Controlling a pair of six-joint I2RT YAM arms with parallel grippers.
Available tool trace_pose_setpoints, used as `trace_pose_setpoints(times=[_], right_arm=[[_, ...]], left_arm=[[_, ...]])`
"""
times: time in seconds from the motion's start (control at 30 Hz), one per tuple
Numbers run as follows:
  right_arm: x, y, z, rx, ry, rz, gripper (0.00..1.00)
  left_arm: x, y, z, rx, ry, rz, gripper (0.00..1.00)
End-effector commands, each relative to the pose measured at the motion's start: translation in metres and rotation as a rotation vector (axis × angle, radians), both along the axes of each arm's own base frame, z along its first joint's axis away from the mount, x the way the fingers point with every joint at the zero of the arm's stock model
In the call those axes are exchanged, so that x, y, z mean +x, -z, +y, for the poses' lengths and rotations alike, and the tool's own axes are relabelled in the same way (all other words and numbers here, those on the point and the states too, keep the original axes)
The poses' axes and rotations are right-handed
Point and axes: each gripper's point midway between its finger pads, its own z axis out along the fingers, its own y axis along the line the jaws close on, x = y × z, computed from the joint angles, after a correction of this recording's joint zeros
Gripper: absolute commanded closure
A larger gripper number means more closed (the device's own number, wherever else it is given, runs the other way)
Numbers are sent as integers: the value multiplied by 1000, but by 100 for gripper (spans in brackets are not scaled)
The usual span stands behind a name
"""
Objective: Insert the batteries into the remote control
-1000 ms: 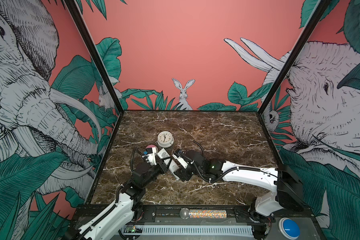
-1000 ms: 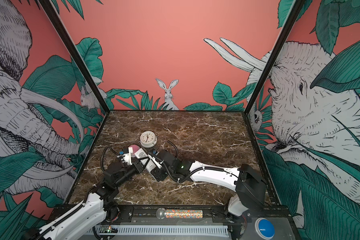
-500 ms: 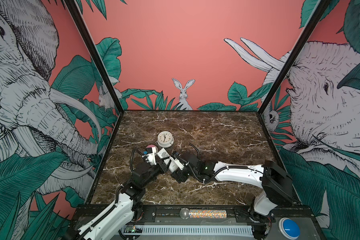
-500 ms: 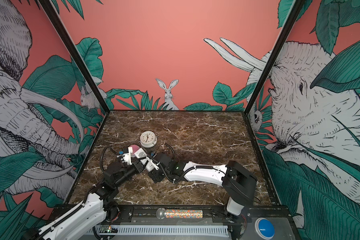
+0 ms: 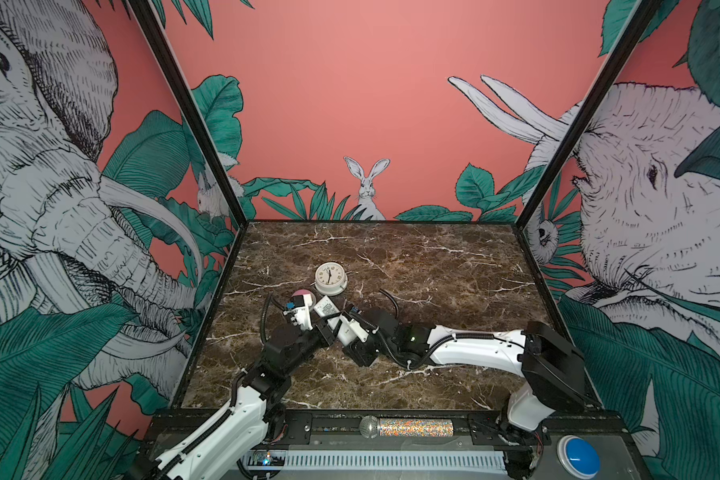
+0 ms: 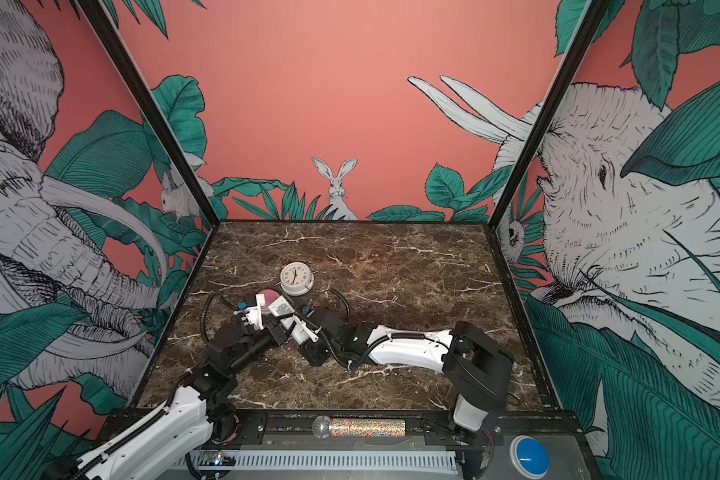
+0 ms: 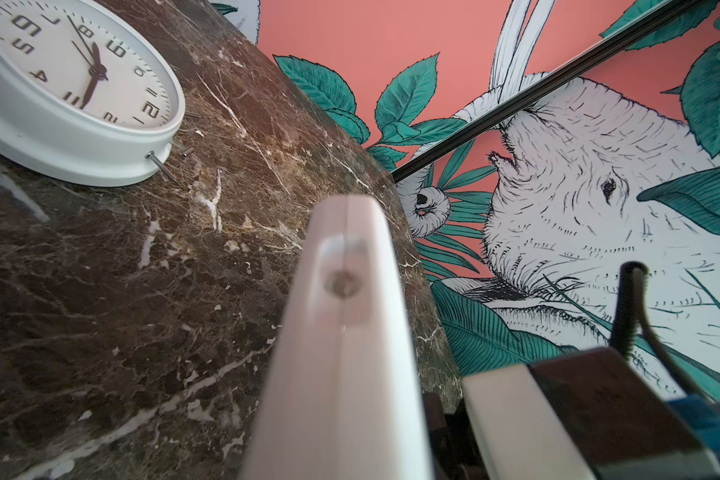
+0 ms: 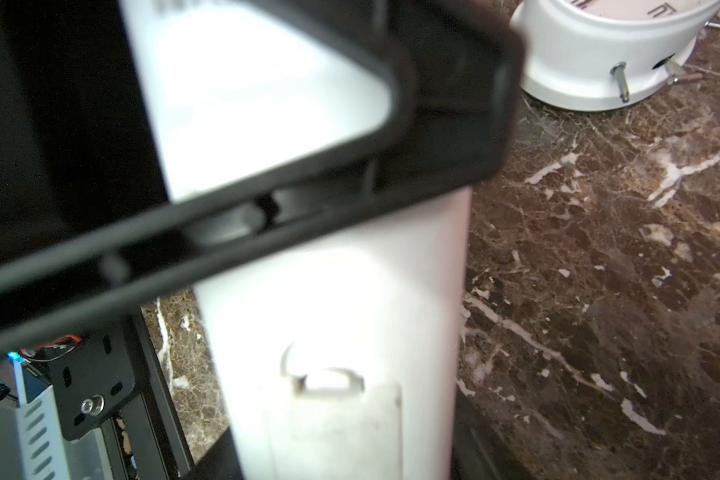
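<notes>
Holding one remote, left hand; one clock

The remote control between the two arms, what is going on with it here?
The left gripper is shut on the white remote control and holds it near the round white clock. The right gripper is right at the same remote, but whether its jaws grip it cannot be seen. In the right wrist view the battery cover on the remote's back looks closed. No batteries show in any view.
</notes>
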Motion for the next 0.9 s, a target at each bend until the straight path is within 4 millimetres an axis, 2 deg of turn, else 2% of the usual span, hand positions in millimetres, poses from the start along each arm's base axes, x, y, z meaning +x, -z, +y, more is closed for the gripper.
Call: trace_pose_setpoints(times=[0.0,0.2,0.6,0.77,0.87], right_arm=[[6,-7,-4,19,31,-30,45],[5,-8,-3,24,31,-33,57],[5,-9,-4,38,30,-40,76],[6,-5,-8,18,38,-43,81],[7,-7,-10,21,45,-48,83]], left_arm=[[2,-16,-1,-26,-7,-32,100],[3,-13,0,-21,-12,-25,100],[4,-12,0,-15,-15,-18,100],[4,-13,-1,-18,-11,-22,68],[3,-12,-1,-17,-6,-19,57]])
